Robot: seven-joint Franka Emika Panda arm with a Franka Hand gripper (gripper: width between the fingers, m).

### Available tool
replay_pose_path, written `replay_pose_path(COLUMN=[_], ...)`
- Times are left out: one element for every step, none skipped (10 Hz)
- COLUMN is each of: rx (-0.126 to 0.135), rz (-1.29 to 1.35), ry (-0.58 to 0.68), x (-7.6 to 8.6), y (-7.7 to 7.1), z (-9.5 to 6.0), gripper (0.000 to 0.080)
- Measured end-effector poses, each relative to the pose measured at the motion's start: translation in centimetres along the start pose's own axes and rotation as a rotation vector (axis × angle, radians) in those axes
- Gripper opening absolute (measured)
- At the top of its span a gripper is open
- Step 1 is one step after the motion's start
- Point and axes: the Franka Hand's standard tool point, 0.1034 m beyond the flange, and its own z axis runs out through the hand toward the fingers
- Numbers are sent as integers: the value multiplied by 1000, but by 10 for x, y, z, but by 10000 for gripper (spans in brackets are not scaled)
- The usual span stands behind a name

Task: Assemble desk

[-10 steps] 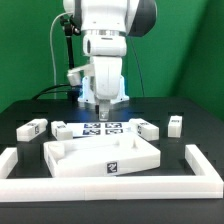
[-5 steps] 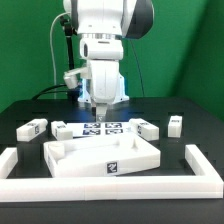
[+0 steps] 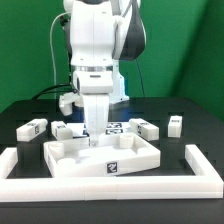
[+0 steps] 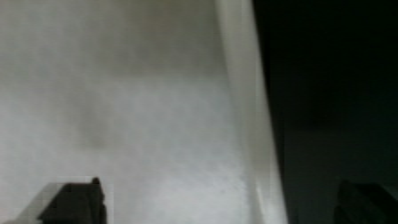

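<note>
The white desk top panel (image 3: 105, 157) lies flat in the middle of the table, rimmed side up, with a tag on its front edge. My gripper (image 3: 91, 136) hangs low over the panel's back edge, toward the exterior view's left. In the wrist view the blurred panel (image 4: 125, 110) fills most of the picture and ends at a straight edge against the dark table. My gripper (image 4: 217, 205) is open, its dark fingertips (image 4: 71, 205) far apart, with nothing gripped. Loose tagged legs lie behind the panel: one (image 3: 32, 127) far left, one (image 3: 62, 130) next to my gripper, one (image 3: 146, 127), one (image 3: 175, 123).
The marker board (image 3: 113, 128) lies behind the panel, partly hidden by my arm. Low white border bars run along the left (image 3: 18, 160), front (image 3: 110, 187) and right (image 3: 204, 166) of the work area. The table is black.
My arm has swung toward the exterior view's left and come down, from over the marker board to the panel's back edge. The jaws have stayed open. No part has moved.
</note>
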Motion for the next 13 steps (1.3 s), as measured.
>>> replay_pose_path(rx=[2, 2, 3, 3, 4, 4, 4, 4, 4, 4, 4, 4, 4], rz=[1, 3, 3, 3, 3, 3, 3, 6, 8, 8, 9, 9, 9], ry=[3, 2, 3, 3, 3, 3, 3, 3, 2, 3, 3, 3, 3], x=[3, 1, 1, 1, 1, 1, 1, 1, 1, 1, 1, 1, 1], y=[1, 1, 1, 0, 0, 0, 0, 0, 0, 0, 0, 0, 0], z=[2, 2, 3, 3, 3, 3, 3, 3, 3, 3, 3, 3, 3], gripper=[650, 602, 602, 427, 427, 242, 108, 108, 55, 55, 55, 55, 55])
